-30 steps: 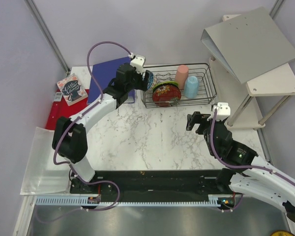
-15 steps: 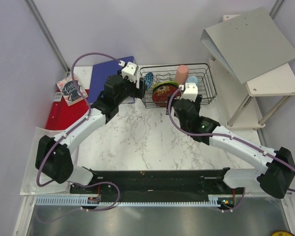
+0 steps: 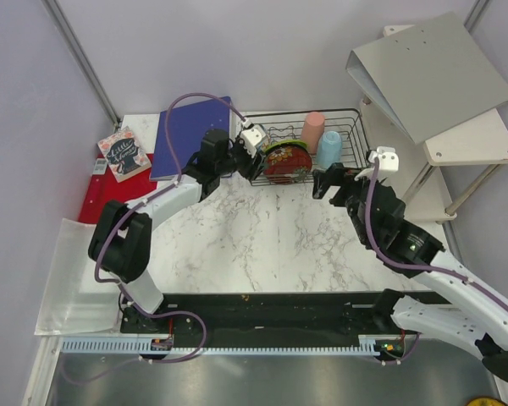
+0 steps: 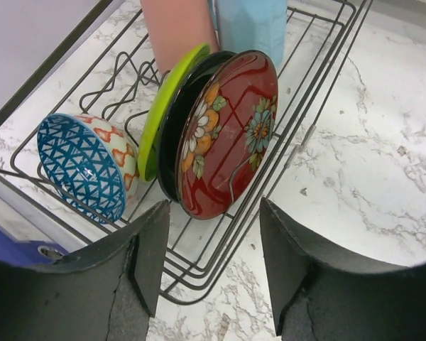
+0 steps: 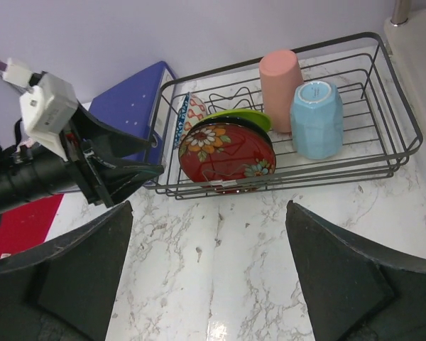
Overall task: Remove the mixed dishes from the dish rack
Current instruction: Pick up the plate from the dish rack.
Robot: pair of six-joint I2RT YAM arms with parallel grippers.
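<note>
Approach step. Left claw (image 4: 214, 213) apart, empty, squared on red bowl (image 4: 227, 135), upright in rack (image 5: 362, 156) at desk (image 3: 262, 245) 12 o'clock. Right claw (image 5: 209, 213) apart, idle near rack. Next, I'd guess: straddle bowl rim, clamp, lift out.

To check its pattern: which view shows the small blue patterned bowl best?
Left wrist: the small blue patterned bowl is close and nearly whole. Right wrist shows a thin edge; top external hardly shows it.
</note>
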